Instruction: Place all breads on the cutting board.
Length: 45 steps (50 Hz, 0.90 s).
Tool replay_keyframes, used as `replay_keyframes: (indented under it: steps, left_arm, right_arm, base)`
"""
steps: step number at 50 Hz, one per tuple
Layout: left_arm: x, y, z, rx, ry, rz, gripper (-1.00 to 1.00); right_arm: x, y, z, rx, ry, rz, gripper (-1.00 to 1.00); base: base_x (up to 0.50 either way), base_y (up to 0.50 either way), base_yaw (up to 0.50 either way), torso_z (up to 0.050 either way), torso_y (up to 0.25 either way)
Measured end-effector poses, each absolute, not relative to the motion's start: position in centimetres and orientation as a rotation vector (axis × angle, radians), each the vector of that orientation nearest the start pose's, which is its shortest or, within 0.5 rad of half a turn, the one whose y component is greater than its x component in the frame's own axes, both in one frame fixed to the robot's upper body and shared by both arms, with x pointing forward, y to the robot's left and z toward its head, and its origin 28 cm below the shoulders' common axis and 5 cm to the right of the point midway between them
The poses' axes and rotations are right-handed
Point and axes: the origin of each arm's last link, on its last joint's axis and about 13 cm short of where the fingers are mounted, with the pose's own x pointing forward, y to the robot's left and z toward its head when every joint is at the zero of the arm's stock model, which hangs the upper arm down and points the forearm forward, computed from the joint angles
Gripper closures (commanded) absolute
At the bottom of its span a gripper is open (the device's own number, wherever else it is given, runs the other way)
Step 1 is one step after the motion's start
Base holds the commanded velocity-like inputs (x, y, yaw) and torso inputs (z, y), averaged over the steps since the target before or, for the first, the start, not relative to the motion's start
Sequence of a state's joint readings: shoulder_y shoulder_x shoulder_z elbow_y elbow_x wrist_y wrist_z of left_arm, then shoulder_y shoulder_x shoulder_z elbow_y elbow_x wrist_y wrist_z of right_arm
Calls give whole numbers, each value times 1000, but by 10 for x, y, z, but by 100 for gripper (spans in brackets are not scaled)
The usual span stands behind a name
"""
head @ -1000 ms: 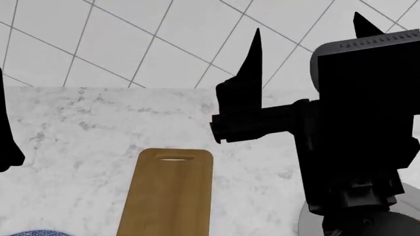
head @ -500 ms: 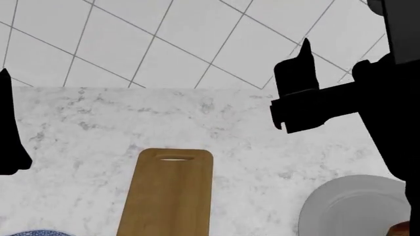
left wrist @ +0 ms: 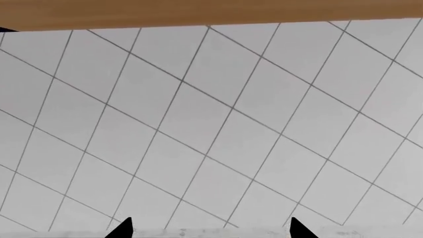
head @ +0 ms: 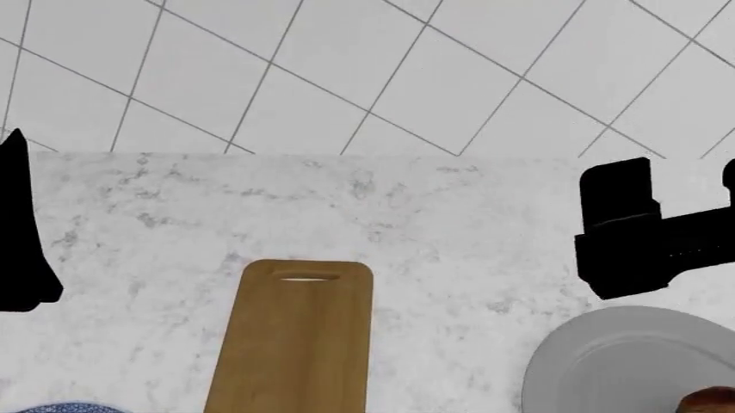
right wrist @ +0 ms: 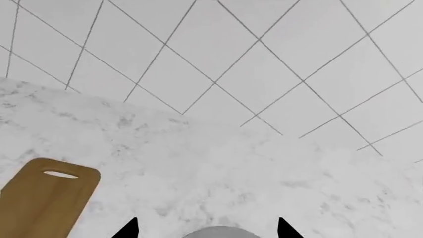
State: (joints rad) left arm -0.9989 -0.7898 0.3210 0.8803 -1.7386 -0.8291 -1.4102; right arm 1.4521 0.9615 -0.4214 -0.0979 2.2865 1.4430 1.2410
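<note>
A white marble counter [head: 436, 232] fills the lower two thirds of the head view, backed by a wall of white tiles [head: 344, 69] set on the diagonal. The tan wooden cutting board [head: 294, 340] lies flat at lower centre, running off the bottom edge, its slot handle at the far end toward the wall; nothing rests on the part that shows. A plain grey plate [head: 608, 361] sits at lower right, well apart from the board. At the bottom right corner, on the plate's edge, a small curve of dark reddish-brown roll [head: 710, 401] peeks in. A sliver of blue patterned plate [head: 58, 407] shows at the bottom left corner. The left gripper [left wrist: 209, 229] is a black shape at the left edge of the head view; its wrist camera shows two fingertips set wide apart, holding nothing. The right gripper [right wrist: 206, 228] hangs at the right edge above the grey plate, its tips likewise spread and empty.
</note>
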Motion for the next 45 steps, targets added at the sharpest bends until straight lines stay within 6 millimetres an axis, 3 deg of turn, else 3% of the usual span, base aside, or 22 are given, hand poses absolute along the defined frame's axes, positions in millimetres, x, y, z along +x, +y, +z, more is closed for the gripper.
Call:
replay_keyframes:
  steps: [45]
  left_arm:
    - [166, 210, 275, 20, -143, 4, -100]
  right_arm:
    - [184, -233, 318, -181, 705, 37, -100]
  base:
    - [0, 0, 0, 0, 0]
